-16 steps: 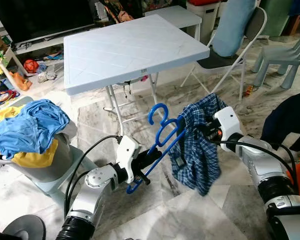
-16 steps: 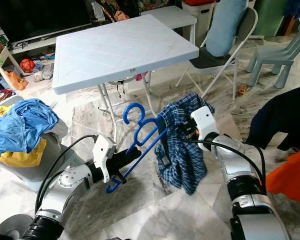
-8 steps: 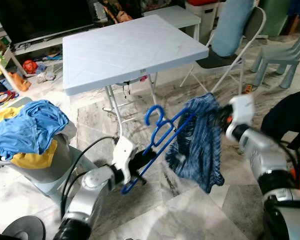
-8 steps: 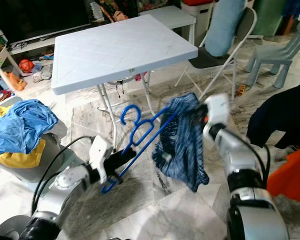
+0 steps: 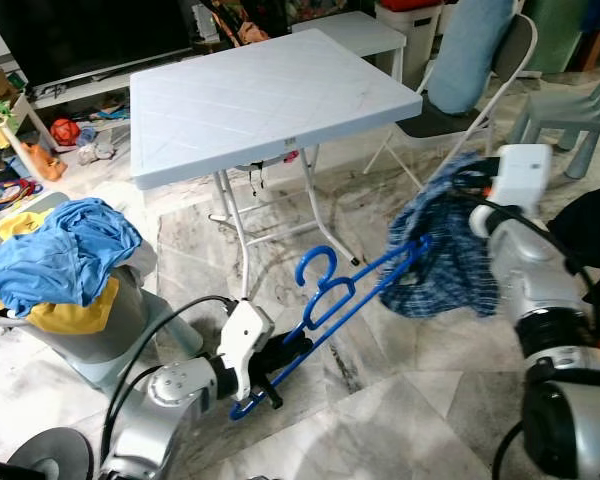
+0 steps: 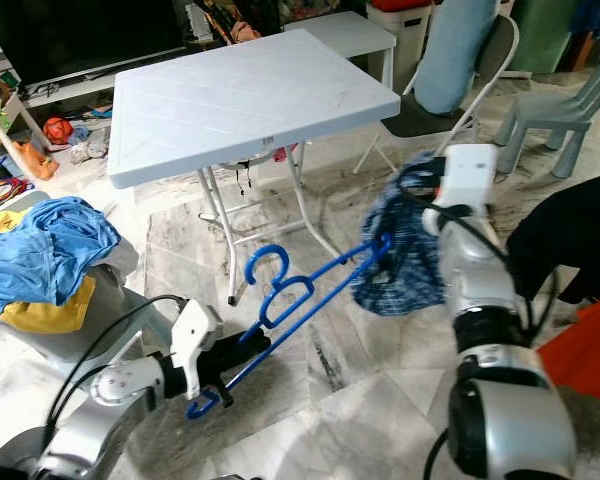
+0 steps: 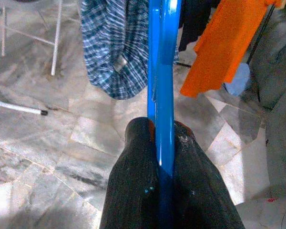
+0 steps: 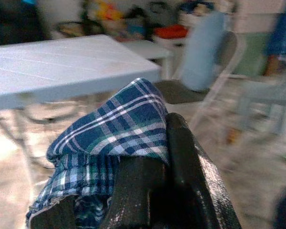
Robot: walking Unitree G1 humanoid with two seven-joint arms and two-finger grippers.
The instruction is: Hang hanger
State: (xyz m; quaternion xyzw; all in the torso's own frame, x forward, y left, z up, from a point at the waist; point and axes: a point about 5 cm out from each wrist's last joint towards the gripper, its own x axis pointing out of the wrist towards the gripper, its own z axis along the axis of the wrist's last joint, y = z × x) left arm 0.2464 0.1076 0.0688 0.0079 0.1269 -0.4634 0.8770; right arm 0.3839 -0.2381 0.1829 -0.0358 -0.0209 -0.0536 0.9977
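left gripper (image 7: 159, 143) fingers clamped on blue plastic hanger (image 5: 325, 295), 6 o'clock | right gripper (image 8: 155, 157) pinching navy plaid shirt (image 5: 445, 250), now swung toward 3 o'clock, off hanger | garment must be re-threaded

hanger (image 7: 161, 81) far end visible in front of plaid shirt (image 7: 115, 52), right pincer (image 8: 155, 188) fingertips buried in cloth, background blurred
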